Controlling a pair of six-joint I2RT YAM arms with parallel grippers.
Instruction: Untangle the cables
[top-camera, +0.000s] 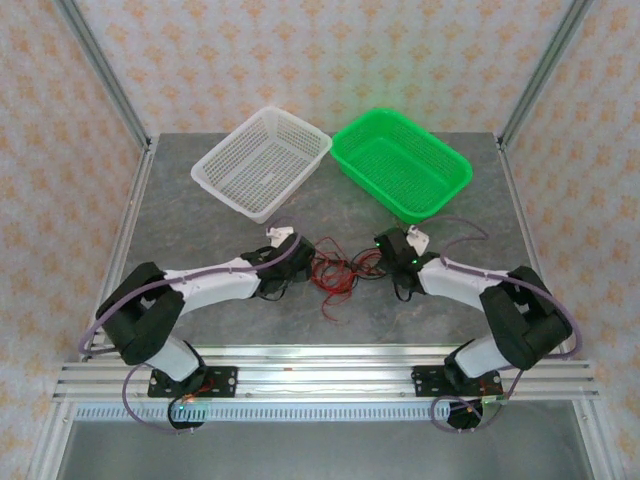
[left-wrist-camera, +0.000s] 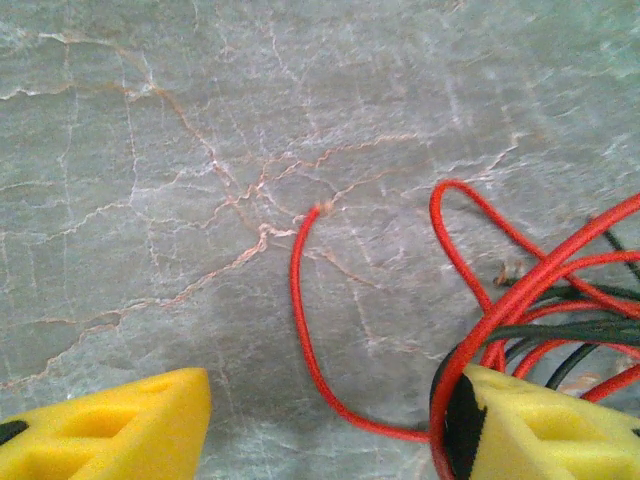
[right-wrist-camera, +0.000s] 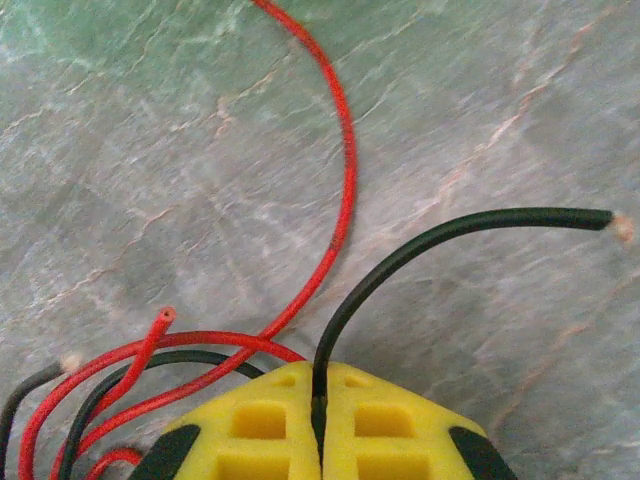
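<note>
- Right gripper (right-wrist-camera: 322, 388) pinches a black cable (right-wrist-camera: 440, 232) (jaws pressed together); a hard pull could tighten the tangle (top-camera: 340, 268) lying between the grippers.
- Left gripper (left-wrist-camera: 330, 405), spread astride a red cable (left-wrist-camera: 298, 300), anchors nothing; everything may drag along.

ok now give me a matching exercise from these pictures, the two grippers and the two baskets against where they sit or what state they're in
Things
1 left gripper
2 right gripper
3 white basket
4 green basket

Places or states
a far side of the table, on the right
b shut on a black cable
c far side of the table, on the left
d open, holding nothing

Pairs: 1-d, 2-b, 3-c, 4-a
</note>
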